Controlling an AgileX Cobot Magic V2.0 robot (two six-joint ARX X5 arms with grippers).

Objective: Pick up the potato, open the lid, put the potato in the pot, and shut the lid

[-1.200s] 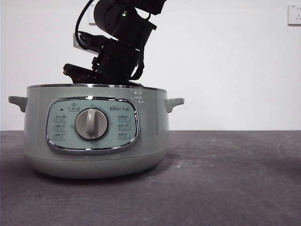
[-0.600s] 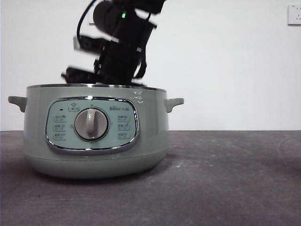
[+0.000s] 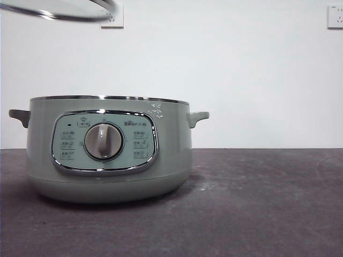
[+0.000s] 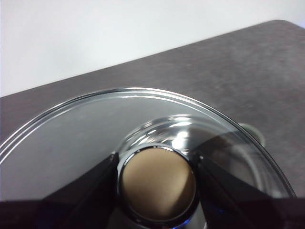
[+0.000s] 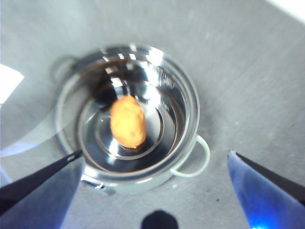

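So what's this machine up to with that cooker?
A two-armed robot is cooking a potato. The oval orange-brown potato already lies on the shiny steel floor inside the big pale sage-green electric pot, which stands open on the dark table. The left gripper holds the domed glass lid by its knob, high above the pot's left side. The right gripper hangs open over the pot, holding nothing. Only closing the lid is left.
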